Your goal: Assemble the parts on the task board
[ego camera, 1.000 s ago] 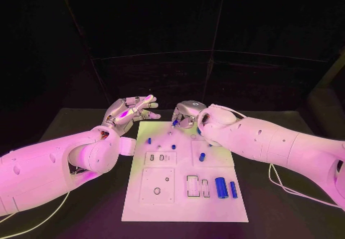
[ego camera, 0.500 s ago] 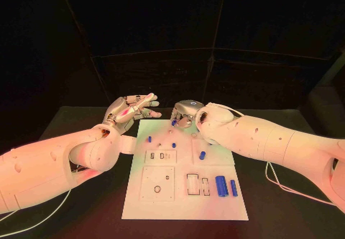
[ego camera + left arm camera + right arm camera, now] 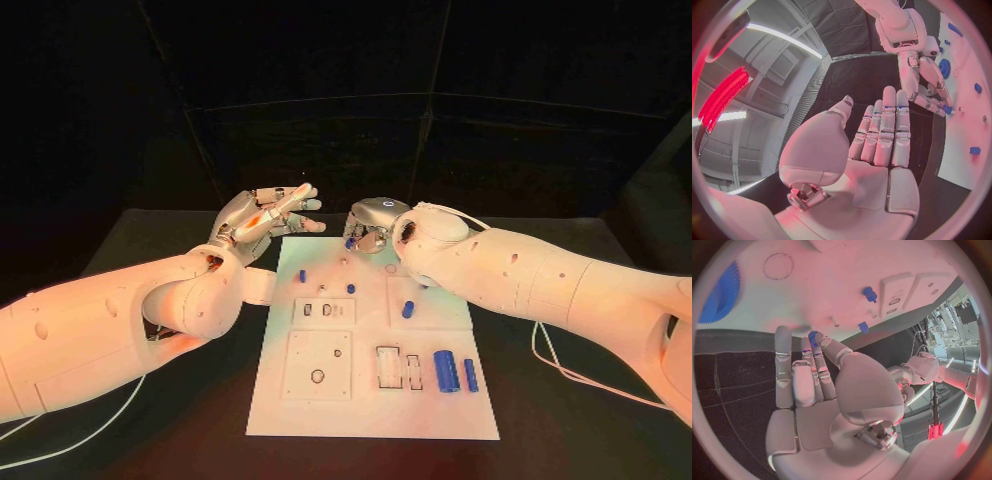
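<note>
We see the white task board lying flat mid-table, two blue cylinders standing out near its right edge, smaller blue pegs scattered toward its far end. Our left hand hovers off the board's far left corner, fingers straight and together, holding nothing. Our right hand, at the far edge, pinches a small blue part at its fingertips (its shape is hard to make out). We judge such parts light, rigid and somewhat slippery, best taken across their sides.
</note>
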`<state>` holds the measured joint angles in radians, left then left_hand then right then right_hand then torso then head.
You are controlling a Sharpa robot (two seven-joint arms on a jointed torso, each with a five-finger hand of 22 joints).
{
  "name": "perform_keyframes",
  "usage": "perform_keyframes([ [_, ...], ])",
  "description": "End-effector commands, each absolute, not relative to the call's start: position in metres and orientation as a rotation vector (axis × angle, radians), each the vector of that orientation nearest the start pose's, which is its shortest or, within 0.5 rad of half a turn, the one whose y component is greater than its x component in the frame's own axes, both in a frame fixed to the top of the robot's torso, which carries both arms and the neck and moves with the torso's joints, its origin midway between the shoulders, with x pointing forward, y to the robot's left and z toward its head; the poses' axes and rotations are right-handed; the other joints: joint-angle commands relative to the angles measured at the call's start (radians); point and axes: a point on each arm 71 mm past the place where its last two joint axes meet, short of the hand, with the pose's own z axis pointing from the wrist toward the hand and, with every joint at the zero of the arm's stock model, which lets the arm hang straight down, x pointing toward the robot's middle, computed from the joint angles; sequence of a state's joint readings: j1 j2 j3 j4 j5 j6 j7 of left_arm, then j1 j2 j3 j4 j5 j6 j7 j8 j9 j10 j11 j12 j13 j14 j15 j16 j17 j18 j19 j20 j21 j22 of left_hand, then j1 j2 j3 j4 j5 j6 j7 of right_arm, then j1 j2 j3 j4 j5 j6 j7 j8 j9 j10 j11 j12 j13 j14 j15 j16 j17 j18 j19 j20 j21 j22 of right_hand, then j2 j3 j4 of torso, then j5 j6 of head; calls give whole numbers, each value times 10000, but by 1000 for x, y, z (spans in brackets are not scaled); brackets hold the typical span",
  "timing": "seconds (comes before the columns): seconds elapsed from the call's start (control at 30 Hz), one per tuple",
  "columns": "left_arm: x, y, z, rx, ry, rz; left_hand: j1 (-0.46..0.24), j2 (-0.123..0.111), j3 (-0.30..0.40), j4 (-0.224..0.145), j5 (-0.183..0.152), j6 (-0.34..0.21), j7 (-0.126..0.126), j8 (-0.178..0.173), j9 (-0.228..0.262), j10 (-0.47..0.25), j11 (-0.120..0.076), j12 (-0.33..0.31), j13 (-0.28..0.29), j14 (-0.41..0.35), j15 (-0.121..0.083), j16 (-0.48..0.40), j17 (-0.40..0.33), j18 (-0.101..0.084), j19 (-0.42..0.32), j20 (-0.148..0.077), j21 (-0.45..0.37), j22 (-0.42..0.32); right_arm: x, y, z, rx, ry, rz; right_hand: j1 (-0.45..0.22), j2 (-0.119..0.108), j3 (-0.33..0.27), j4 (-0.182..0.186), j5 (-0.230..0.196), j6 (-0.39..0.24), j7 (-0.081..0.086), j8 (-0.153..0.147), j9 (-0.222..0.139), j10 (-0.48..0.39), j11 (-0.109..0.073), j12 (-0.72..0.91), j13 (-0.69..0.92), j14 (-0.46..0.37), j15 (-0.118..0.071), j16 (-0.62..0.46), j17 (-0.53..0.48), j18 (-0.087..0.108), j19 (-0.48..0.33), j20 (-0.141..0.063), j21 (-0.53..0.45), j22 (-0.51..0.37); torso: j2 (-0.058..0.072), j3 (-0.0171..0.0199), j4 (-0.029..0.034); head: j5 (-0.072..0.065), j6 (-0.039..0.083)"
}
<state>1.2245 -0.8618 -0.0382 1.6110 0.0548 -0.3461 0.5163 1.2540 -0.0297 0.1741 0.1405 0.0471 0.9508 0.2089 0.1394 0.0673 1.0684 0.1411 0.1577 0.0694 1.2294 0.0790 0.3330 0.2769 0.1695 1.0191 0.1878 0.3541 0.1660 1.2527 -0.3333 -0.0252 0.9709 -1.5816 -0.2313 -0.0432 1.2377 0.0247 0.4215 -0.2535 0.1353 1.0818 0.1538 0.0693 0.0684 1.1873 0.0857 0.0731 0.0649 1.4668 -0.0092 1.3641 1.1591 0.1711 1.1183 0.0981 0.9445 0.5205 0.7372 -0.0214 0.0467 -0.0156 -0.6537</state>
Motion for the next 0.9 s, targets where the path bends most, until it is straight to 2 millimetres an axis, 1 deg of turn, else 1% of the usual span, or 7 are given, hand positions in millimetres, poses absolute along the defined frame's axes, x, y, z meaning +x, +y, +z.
perform_keyframes([
  [0.03, 478, 195, -151, -10708, 12866, -16839, 7, 85, 15, -49, 14, 1, 41, -49, -11, 27, 60, -56, -9, 50, 4, -9, 10, 124, 68, 14, 28, -16, 570, -79, -181, -3553, 16411, 5602, -56, -122, 108, 7, -39, -145, 15, -67, -32, -165, 38, -65, -22, 335, 106, 46, -1, 126, -96, 13, 49, 14, 10, -6, -13, 14, -10],
  [0.2, 478, 195, -151, -10710, 12884, -16849, 7, 85, 15, -49, 14, 1, 41, -49, -11, 27, 60, -56, -9, 50, 4, -9, 10, 124, 68, 14, 28, -16, 571, -78, -181, -3531, 16469, 5551, -123, -319, 193, 57, -72, -455, 81, -76, -40, -705, 152, -113, -36, 312, 217, 41, -51, 128, -149, 87, 83, 20, 2, -2, 0, 0, -38],
  [0.33, 478, 196, -151, -10713, 12889, -16847, 7, 85, 15, -49, 14, 1, 41, -49, -11, 27, 60, -56, -9, 50, 4, -9, 10, 124, 68, 14, 28, -16, 571, -78, -181, -3516, 16483, 5529, -119, -532, 176, 78, -79, -933, 199, -77, -46, -1279, 290, -77, -26, 258, 332, -36, -225, 127, -216, 166, 83, 6, -9, 1, -2, -1, -45],
  [0.5, 478, 196, -151, -10713, 12898, -16856, 7, 85, 15, -49, 14, 1, 41, -49, -11, 27, 60, -56, -9, 50, 4, -9, 10, 124, 68, 14, 28, -16, 570, -78, -181, -3533, 16469, 5560, -103, -597, 144, 95, -81, -1041, 220, -69, -39, -1404, 317, -37, -16, 241, 354, -59, -279, 130, -240, 194, 83, -1, 3, -4, -16, 13, -46],
  [0.6, 478, 196, -151, -10715, 12901, -16853, 7, 85, 15, -49, 14, 1, 41, -49, -11, 27, 60, -56, -9, 50, 4, -9, 10, 124, 68, 14, 28, -16, 568, -79, -179, -3505, 16315, 5634, -103, -601, 140, 98, -81, -1045, 220, -67, -38, -1410, 318, -33, -14, 241, 355, -58, -277, 130, -242, 196, 83, -1, -6, 2, -21, 8, -41],
  [0.73, 478, 197, -151, -10724, 12889, -16821, 7, 85, 15, -49, 14, 1, 41, -49, -11, 27, 60, -56, -9, 50, 4, -9, 10, 124, 68, 14, 28, -16, 565, -87, -176, -3363, 15948, 5770, -133, -672, 76, 128, -66, -1051, 219, -44, -26, -1437, 318, 14, -3, 227, 361, -83, -333, 133, -253, 210, 83, -8, -19, 12, -28, 16, 13],
  [0.9, 478, 202, -151, -10747, 12847, -16728, 7, 95, 13, -62, 14, 5, 40, -58, -11, 31, 60, -70, -8, 42, 6, -17, 27, 123, 68, 15, 23, -20, 557, -109, -168, -2757, 15446, 6197, -267, -797, -148, 318, 45, -970, 253, 17, 5, -1296, 300, 259, 32, 240, 348, -34, -268, 139, -249, 242, 85, -33, -39, 22, -99, 54, 67],
])
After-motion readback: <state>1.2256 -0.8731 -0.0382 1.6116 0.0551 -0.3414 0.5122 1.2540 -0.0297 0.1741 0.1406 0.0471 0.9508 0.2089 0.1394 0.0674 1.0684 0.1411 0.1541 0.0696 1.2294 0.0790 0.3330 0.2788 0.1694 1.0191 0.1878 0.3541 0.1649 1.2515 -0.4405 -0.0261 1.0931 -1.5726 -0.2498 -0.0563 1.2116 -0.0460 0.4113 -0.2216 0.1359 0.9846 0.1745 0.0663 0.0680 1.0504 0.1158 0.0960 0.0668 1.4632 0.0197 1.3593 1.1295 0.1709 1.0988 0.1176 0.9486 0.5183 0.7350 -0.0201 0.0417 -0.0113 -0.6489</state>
